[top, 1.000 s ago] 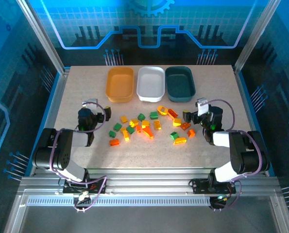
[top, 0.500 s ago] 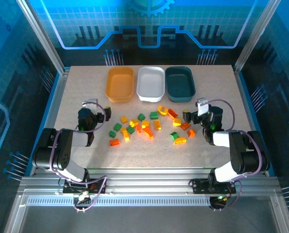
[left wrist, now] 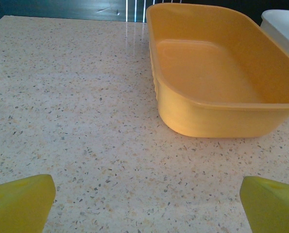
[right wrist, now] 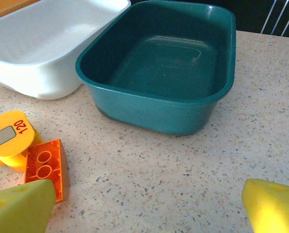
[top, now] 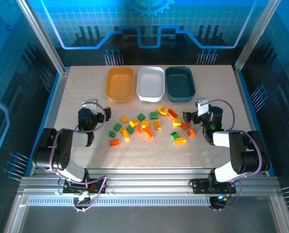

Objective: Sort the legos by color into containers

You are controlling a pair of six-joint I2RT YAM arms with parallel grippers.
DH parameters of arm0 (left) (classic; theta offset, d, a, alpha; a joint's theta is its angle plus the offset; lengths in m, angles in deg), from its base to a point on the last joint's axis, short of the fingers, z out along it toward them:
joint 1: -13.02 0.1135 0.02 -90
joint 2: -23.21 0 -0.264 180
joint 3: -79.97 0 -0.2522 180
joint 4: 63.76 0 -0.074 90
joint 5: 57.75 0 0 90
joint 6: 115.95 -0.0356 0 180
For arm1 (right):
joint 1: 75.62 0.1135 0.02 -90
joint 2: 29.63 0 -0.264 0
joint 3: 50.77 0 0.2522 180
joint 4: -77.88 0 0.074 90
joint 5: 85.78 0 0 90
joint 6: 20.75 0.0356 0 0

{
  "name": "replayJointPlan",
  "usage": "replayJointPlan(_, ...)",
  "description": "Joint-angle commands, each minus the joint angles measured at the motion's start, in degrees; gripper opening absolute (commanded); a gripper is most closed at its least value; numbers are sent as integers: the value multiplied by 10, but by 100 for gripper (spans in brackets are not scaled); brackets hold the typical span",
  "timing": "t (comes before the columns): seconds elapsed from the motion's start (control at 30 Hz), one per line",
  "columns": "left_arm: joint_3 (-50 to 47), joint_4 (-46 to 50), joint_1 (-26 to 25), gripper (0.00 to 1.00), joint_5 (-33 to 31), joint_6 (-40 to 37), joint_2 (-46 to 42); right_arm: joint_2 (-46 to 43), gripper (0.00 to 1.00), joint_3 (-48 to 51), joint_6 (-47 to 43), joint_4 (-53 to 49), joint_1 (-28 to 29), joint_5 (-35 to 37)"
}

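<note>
Two grippers sit low over the table [top: 86, 82]: the left gripper [left wrist: 146, 201] and the right gripper [right wrist: 146, 204] both have their jaws spread wide, holding nothing. Between the arms, the legos [top: 149, 125] lie scattered on the speckled top, green, red-orange and yellow mixed. Beyond them, in a row, stand the orange-yellow tray [top: 120, 83], the white tray [top: 150, 82] and the dark teal tray [top: 179, 83].

Bench [top: 207, 150]: beige, finely speckled brown and grey
Left tray [top: 120, 83]: orange-yellow
Middle tray [top: 150, 82]: white
Right tray [top: 179, 82]: dark teal
Bricks [top: 146, 125]: green, red-orange, yellow, mixed
Round piece [right wrist: 8, 136]: yellow, red "120", grey patch
Left tool [left wrist: 144, 206]: yellow pads [left wrist: 18, 204]
Right tool [right wrist: 146, 206]: yellow-green pads [right wrist: 18, 206]
Backdrop [top: 144, 24]: blue with lighter grid lines
</note>
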Motion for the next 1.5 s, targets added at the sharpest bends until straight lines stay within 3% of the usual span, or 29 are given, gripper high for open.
replayJointPlan(0.0, -3, -5, -3, 99, 15, -12, -14, 0, 100, 6, -6, 15, -5, -9)
replayJointPlan(0.23, 19, 191, -10, 99, 54, 0, -250, -1, 100, 4, -6, 15, -2, 0)
replayJointPlan(0.27, 28, 220, -10, 99, 69, 6, -286, -14, 100, -13, -9, -23, 9, 27)
replayJointPlan(0.33, 57, 288, -11, 99, 99, 24, -357, -58, 100, -99, -23, -217, 40, 95)
replayJointPlan(0.43, 113, 402, -13, 99, 113, 59, -432, -98, 100, -237, 1, -436, 61, 95)
replayJointPlan(0.57, 211, 579, -13, 99, 63, 165, -486, -244, 100, -304, 32, -525, 120, 116)
replayJointPlan(0.6, 234, 630, -13, 99, 42, 206, -496, -281, 100, -315, 52, -541, 131, 128)
replayJointPlan(0.67, 268, 746, -12, 99, -15, 277, -515, -336, 100, -329, 178, -591, 131, 184)
replayJointPlan(0.73, 251, 758, -10, 99, -46, 295, -543, -377, 100, -344, 397, -733, 118, 344)
replayJointPlan(0.8, 213, 726, -10, 99, -44, 316, -568, -405, 88, -315, 374, -727, 72, 257)
replayJointPlan(0.87, 195, 713, -9, 99, -20, 337, -571, -398, 88, -313, 363, -778, 50, 192)
replayJointPlan(0.93, 196, 728, -9, 99, 11, 360, -546, -359, 85, -343, 347, -883, 49, 182)
replayJointPlan(1.0, 206, 748, -10, 98, 59, 373, -507, -319, 73, -342, 333, -940, 50, 165)
replayJointPlan(1.07, 207, 749, -10, 88, 136, 388, -460, -295, 61, -312, 329, -944, 55, 135)
replayJointPlan(1.17, 198, 723, -41, 76, 216, 408, -380, -286, 63, -267, 354, -911, 96, 136)
replayJointPlan(1.3, 203, 720, -163, 76, 144, 390, -320, -238, 71, -246, 383, -869, 162, 159)
replayJointPlan(1.47, 190, 677, -227, 75, 161, 424, -253, -131, 73, -276, 393, -831, 201, 167)
